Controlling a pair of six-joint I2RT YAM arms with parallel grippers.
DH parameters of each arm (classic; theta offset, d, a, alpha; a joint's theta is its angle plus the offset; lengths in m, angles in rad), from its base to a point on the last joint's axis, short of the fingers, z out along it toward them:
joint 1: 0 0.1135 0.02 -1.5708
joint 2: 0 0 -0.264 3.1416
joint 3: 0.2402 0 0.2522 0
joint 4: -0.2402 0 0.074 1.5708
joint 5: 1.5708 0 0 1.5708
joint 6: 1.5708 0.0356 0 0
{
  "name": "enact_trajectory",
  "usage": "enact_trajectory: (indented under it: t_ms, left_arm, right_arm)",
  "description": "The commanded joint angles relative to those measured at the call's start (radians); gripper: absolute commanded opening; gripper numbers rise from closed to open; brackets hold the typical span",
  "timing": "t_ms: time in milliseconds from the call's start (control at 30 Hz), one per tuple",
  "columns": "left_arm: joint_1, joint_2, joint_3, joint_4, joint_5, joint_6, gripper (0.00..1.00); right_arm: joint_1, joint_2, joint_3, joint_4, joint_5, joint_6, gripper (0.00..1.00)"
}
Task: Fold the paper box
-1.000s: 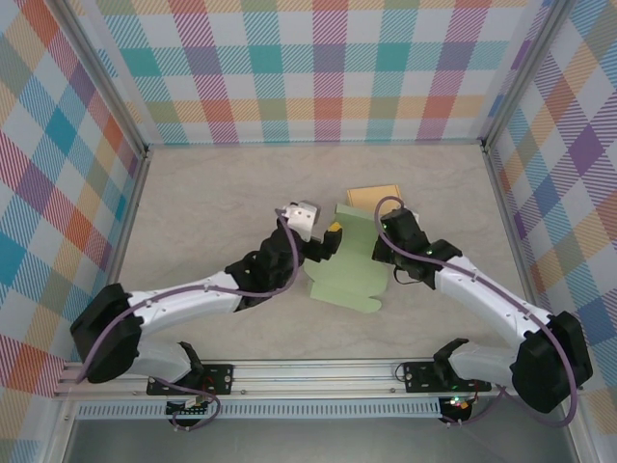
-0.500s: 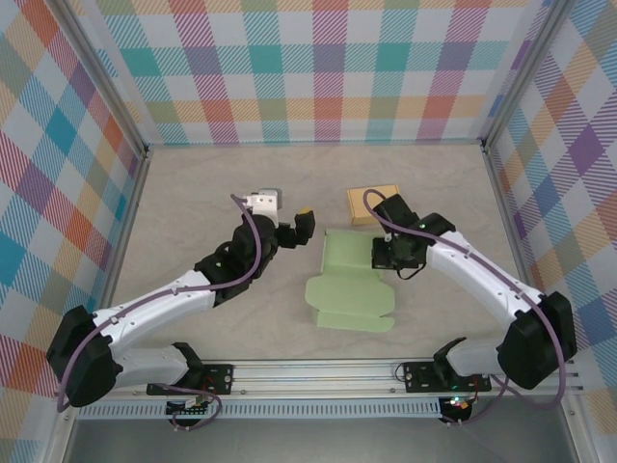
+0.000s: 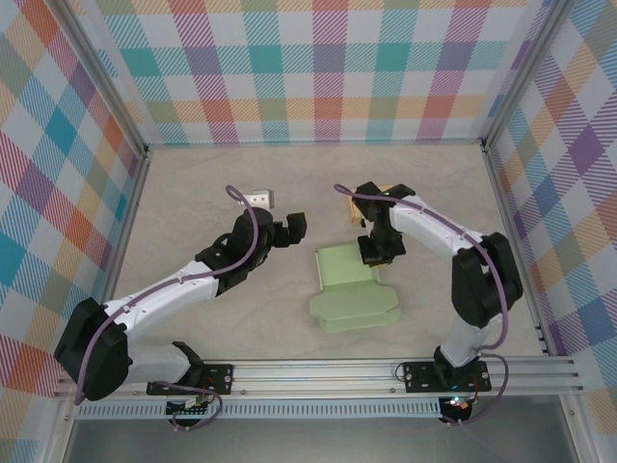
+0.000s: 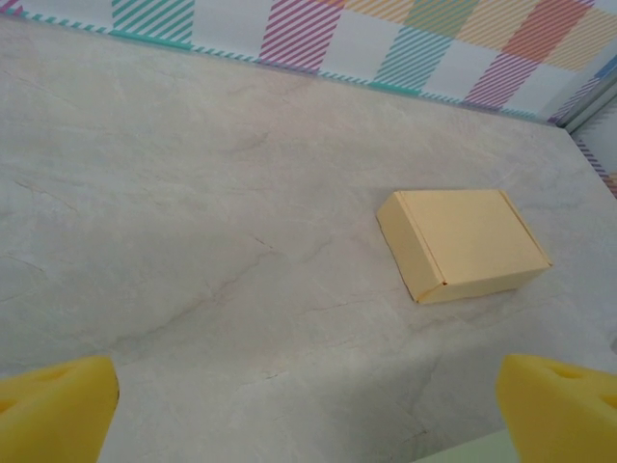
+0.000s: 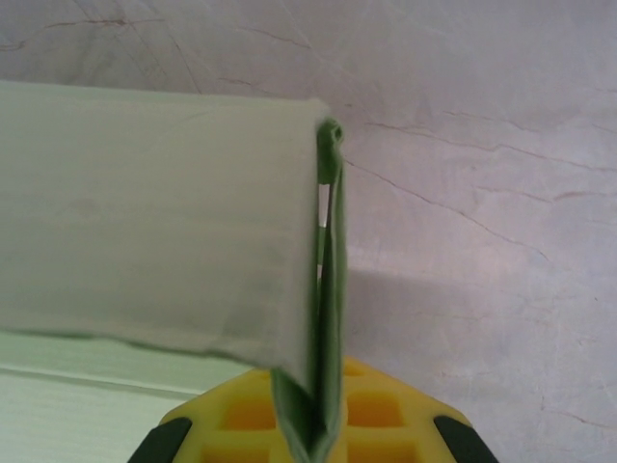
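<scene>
Pale green paper box blank lies mid-table, nearest the arm bases, partly folded: the near part flat, the far panel raised. Right gripper is at that far edge, its yellow pads pinched on a thin upright green flap, seen edge-on in the right wrist view. Left gripper hovers to the left of the blank, apart from it, pads spread wide with nothing between. Likely risks: with one pinch point and nothing pressing the blank down, it may slide on the smooth top instead of creasing; the thin flap could slip from the pads or buckle off its score line. Beyond sits a closed tan cardboard box. Beige marbled tabletop; pastel plaid wall panels enclose it.
</scene>
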Motion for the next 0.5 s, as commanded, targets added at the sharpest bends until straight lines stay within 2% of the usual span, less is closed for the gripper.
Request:
enact_trajectory:
  t_ms: [0, 133, 233, 300, 400, 467]
  left_arm:
    - [0.019, -0.021, -0.02, 0.009, 0.018, -0.021, 1.0]
    - [0.029, -0.022, -0.025, 0.007, 0.02, -0.019, 1.0]
    - [0.034, -0.021, -0.025, 0.004, 0.02, -0.018, 1.0]
    - [0.036, -0.022, -0.026, 0.004, 0.02, -0.019, 1.0]
    - [0.037, -0.026, -0.031, 0.01, 0.021, -0.019, 1.0]
    - [0.039, -0.03, -0.037, 0.017, 0.02, -0.019, 1.0]
  right_arm:
    - [-0.005, 0.064, 0.063, -0.047, -0.005, -0.046, 0.06]
    - [-0.007, 0.157, 0.114, -0.033, 0.007, -0.059, 0.19]
    - [-0.011, 0.214, 0.151, -0.031, 0.017, -0.065, 0.23]
    - [-0.012, 0.238, 0.168, -0.026, 0.019, -0.07, 0.22]
    - [-0.015, 0.262, 0.188, -0.022, 0.025, -0.075, 0.11]
    - [-0.018, 0.282, 0.2, -0.03, 0.05, -0.071, 0.11]
